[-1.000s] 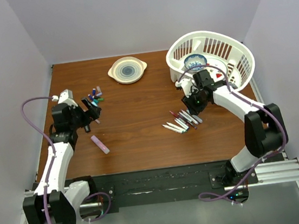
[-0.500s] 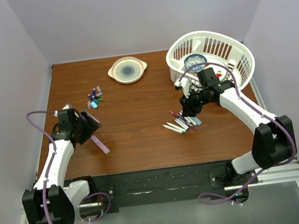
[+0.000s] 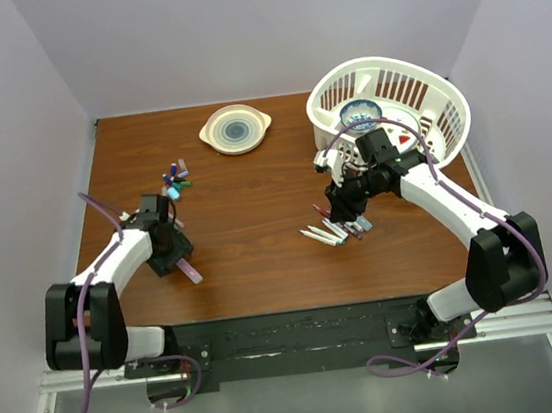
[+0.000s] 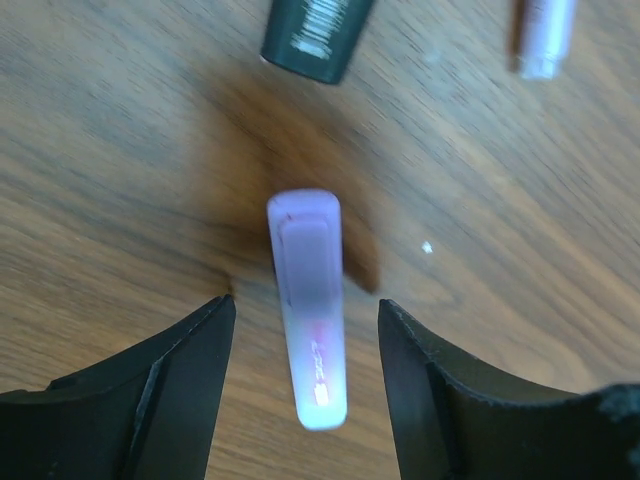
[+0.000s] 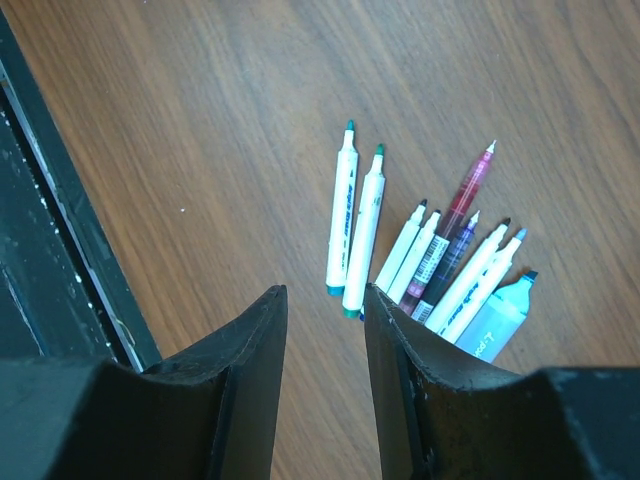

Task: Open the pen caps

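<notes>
At the lower left of the top view, the left gripper (image 3: 173, 257) has dropped from the cap pile (image 3: 174, 179) to the purple pen (image 3: 188, 270). Its jaws are open astride it, and the cap (image 4: 305, 235) is apparently still on, so this one looks next. The right gripper (image 3: 342, 198), open, hovers over the uncapped pens (image 3: 331, 228). The basket (image 3: 412, 82) holds a bowl (image 3: 359, 114).

pen caps (image 3: 175, 178) left, pens (image 3: 337, 225) right, before basket (image 3: 412, 84)

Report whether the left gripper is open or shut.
Open. In the left wrist view the left gripper has its fingers apart, one each side of the lilac pen lying flat on the table, touching neither.
</notes>
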Robot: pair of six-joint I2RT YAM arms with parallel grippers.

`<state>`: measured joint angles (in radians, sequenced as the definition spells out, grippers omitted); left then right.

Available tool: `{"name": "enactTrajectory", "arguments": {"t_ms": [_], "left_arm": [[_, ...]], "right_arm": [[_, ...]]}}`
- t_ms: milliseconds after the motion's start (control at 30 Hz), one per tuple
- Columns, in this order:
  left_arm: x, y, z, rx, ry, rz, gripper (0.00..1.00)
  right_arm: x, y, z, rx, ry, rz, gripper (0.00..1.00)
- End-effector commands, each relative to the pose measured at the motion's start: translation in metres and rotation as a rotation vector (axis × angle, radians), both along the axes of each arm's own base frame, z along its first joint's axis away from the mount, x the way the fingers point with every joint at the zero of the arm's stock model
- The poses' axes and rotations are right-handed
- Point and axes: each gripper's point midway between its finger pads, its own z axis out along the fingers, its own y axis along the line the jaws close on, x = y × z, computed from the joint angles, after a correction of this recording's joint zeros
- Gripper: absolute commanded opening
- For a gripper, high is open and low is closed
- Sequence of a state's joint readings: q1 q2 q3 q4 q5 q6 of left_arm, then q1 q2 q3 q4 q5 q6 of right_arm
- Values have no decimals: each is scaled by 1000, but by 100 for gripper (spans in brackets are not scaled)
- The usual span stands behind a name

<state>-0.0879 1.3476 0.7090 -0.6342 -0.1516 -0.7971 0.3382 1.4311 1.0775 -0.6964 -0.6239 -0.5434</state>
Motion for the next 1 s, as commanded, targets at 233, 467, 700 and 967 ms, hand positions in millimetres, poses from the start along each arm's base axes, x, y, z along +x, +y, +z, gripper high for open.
{"name": "enactTrajectory", "arguments": {"t_ms": [233,467,700,967], "left_arm": [[42,16,-6,110,-18,51,41],[41,15,1,100,-36,44,3],[58,-41,64,-181,-309,-129,0],[63,-125,185,-608,-949,-494,0]], "right_arm": [[-1,8,12,24,-23,39,41],[-2,9,12,30,-20,49,41],[-22,28,25,104,-64,165,43],[-41,56,47,288,-143,229,99]]}}
